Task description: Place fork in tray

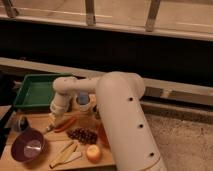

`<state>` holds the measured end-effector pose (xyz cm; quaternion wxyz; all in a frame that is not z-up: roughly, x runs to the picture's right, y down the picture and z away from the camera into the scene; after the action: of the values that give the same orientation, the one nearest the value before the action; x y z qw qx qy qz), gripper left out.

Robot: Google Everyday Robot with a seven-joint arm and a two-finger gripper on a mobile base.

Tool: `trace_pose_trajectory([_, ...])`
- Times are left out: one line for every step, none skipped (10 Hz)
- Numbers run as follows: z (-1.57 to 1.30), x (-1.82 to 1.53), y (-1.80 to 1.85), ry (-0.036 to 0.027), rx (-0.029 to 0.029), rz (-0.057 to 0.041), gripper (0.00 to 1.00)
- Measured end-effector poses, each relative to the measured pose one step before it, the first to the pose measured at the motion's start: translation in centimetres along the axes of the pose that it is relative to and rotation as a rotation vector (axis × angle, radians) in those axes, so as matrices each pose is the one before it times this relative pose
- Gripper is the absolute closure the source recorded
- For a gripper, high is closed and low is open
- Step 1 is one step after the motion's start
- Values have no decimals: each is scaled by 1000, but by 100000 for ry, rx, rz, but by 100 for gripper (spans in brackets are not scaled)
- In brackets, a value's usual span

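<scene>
Your gripper [56, 111] sits low over the wooden board [50, 145], fingers closed beside the long red-orange vegetable [66, 123], right where the thin silvery metal fork [51, 127] lies. You can't confirm a hold. The shallow green plastic tray [31, 93] behind has no fork in it, so lifting and placing remain.

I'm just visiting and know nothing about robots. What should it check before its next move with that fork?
1. Gripper low over the wooden board, just in front of the tray, shut: ok.
2. Fork actually held: cannot tell, the gripper hides it.
3. Bare floor in the tray for the fork: ok.
4. Red-orange vegetable apart from the gripper: cannot tell.
5. Purple bowl away from the path to the tray: ok.
</scene>
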<state>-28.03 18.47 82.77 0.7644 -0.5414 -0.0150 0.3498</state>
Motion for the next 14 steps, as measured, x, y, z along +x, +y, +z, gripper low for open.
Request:
trace_pose_trajectory([-271, 26, -31, -464, 557, 168, 82])
trace_pose_trajectory([-567, 25, -113, -889, 1086, 280, 82])
trace_pose_trajectory([-1130, -83, 100, -1287, 1532, -21, 82])
trace_pose_trajectory([-1263, -109, 265, -915, 1925, -352, 82])
trace_pose_trajectory([-1484, -203, 263, -1000, 2587, -546, 82])
trace_pose_trajectory([-1286, -82, 132, -591, 2240, -361, 82])
trace_pose_trajectory([-1010, 92, -121, -409, 2575, -212, 82])
trace_pose_trajectory([-656, 23, -85, -527, 1671, -131, 82])
trace_pose_trajectory([-881, -92, 41, -727, 1868, -241, 82])
trace_pose_trajectory([-762, -51, -15, -634, 1878, -186, 82])
trace_pose_trajectory([-617, -45, -88, -616, 1699, -121, 82])
trace_pose_trajectory([-1065, -167, -55, -808, 2551, -230, 82])
trace_pose_trajectory([-1639, -299, -211, -451, 3720, -425, 82])
trace_pose_trajectory([-1362, -381, -316, 0, 3361, -626, 82])
